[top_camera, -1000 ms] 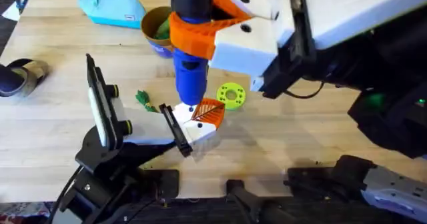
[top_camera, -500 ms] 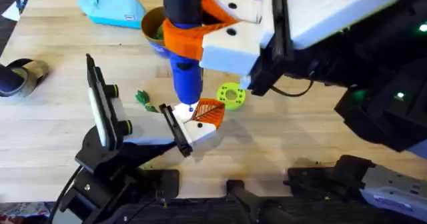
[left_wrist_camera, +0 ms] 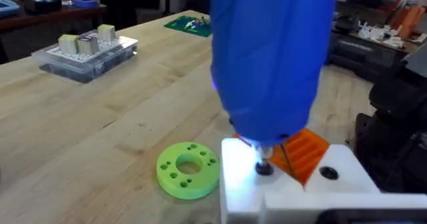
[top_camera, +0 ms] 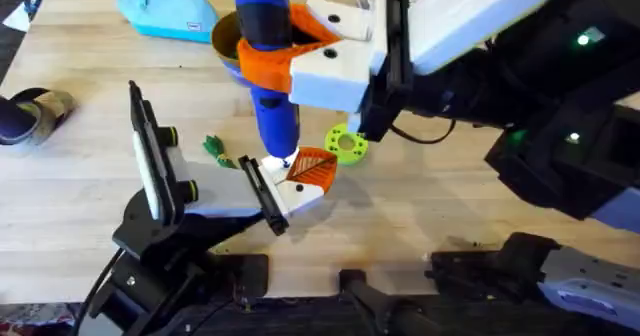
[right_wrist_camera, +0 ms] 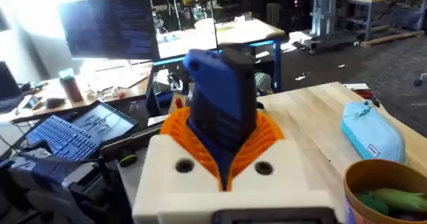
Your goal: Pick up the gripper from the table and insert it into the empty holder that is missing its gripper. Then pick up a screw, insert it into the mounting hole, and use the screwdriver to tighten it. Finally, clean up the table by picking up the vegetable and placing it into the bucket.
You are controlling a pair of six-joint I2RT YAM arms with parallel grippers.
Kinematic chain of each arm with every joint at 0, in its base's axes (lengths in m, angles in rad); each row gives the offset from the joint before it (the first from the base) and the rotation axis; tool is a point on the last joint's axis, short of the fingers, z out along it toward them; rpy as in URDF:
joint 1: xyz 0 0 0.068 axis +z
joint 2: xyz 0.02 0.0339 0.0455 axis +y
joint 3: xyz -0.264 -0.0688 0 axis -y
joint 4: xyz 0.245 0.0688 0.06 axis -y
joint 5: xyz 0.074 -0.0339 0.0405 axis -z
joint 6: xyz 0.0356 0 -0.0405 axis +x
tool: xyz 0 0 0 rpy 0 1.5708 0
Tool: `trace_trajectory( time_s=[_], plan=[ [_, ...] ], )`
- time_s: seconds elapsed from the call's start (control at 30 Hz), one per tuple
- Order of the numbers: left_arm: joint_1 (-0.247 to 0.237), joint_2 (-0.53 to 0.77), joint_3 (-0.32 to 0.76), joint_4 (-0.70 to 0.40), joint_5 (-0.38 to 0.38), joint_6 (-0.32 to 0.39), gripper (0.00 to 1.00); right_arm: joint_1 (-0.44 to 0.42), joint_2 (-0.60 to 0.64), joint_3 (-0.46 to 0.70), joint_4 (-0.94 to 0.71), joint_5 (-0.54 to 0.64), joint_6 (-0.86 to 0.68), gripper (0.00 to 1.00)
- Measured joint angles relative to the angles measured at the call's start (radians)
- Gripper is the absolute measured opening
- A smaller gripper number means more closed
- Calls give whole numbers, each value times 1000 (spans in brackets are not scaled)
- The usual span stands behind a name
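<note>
Driving the screwdriver tip down

Clamping the screwdriver (top_camera: 268,66) upright in my right claw (top_camera: 300,56), I hold its tip on the white mounted gripper (top_camera: 295,181). Vegetable (top_camera: 214,147) lies on the desk (top_camera: 420,206); bucket (top_camera: 228,44) behind. Left claw: cannot tell.

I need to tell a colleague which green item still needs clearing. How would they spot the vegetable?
On the wooden table, look just left of the blue screwdriver. The vegetable lies there: dark green and leafy with a short stem, unlike the flat bright-green ring disc on the screwdriver's other side.
</note>
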Motion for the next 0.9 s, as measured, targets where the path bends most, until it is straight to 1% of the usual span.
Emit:
trace_trajectory(
  time_s=[0.23,0.63,0.9],
  plan=[
    [0,0,0,0,0,0,14,0,0,0,-29,0,0,23],
    [0,0,0,-1,0,0,14,0,14,0,-28,0,-19,23],
    [0,0,0,-2,-10,-19,14,2,22,0,-21,0,-22,23]
  ],
)
